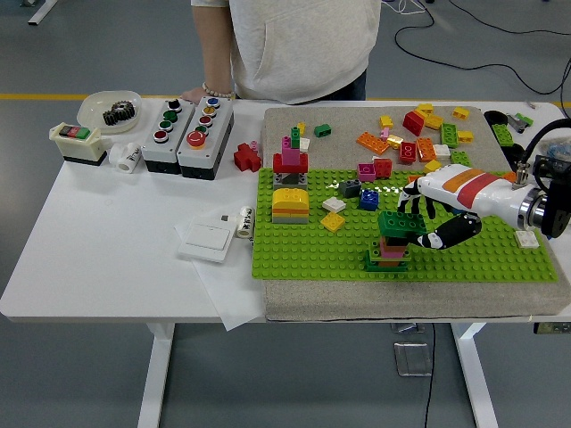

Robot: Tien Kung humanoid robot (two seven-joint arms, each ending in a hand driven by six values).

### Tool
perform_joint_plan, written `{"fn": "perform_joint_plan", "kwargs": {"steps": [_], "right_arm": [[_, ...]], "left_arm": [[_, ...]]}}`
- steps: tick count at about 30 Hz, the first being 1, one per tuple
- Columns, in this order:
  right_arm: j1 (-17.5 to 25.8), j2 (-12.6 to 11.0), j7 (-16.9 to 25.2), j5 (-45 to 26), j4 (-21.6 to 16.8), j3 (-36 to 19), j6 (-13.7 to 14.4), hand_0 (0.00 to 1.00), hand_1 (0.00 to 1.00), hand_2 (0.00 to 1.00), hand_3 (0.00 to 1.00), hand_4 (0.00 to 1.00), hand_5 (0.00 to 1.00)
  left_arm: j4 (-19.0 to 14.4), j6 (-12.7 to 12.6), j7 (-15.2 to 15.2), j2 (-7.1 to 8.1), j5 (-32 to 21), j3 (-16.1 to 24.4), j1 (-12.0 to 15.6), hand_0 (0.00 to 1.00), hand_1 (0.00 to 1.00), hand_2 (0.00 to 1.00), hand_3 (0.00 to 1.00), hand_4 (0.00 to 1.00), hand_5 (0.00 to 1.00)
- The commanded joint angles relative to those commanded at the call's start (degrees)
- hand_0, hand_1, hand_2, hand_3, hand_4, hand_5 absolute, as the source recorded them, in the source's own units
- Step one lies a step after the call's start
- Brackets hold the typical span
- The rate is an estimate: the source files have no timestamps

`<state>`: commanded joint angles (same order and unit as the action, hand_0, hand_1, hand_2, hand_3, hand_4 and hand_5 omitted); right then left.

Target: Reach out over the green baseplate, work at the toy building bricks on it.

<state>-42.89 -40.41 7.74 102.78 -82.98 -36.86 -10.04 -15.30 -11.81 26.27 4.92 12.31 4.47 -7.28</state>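
Note:
The green baseplate [294,250] lies on a grey mat at the table's right. A small stack [385,254] with a green base and pink and orange layers stands near the plate's front middle. My right hand [419,218] reaches in from the right and is shut on a dark green brick [399,223], holding it on top of that stack. The stack's black top brick is hidden under it. A yellow and orange build [291,205] and a red and pink tower [291,156] stand on the plate's left side.
Several loose bricks [419,125] lie on the mat behind the plate and a white tile [501,239] on its right. Button boxes [187,129], a red brick [247,158] and a white switch plate [207,239] are at the left. A person's hand [192,94] rests at the far edge.

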Motion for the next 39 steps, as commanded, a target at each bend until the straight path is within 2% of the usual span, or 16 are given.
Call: {"fn": "perform_joint_plan", "kwargs": {"steps": [12,25,32,39], "right_arm": [[0.7,0.5,-2.6,-1.5,-1.1,-0.5,3.7,0.239,0.376,0.465,0.489,0.654,0.292],[1.0,-0.3,-6.6,3.0,-7.6,-1.0,3.3,0.229,0.372,0.466,0.487,0.665,0.326],[0.9,-0.2,-7.8,5.6,-9.1,-0.1,3.3,0.225,0.368,0.465,0.488,0.672,0.352],[0.8,0.3,-7.9,6.1,-8.8,0.9,3.3,0.224,0.368,0.466,0.489,0.675,0.361]], "left_arm": [[0.0,0.1,0.1,-0.05,0.3,0.2,-0.1,0.493,0.595,0.698,0.869,0.991,0.849],[0.1,0.1,0.2,0.03,0.4,0.3,0.0,0.490,0.595,0.697,0.869,0.987,0.848],[0.0,0.1,0.2,0.10,0.5,0.2,0.0,0.487,0.593,0.696,0.868,0.985,0.849],[0.0,0.1,0.3,0.12,0.6,0.2,-0.1,0.485,0.593,0.692,0.868,0.984,0.849]]}}
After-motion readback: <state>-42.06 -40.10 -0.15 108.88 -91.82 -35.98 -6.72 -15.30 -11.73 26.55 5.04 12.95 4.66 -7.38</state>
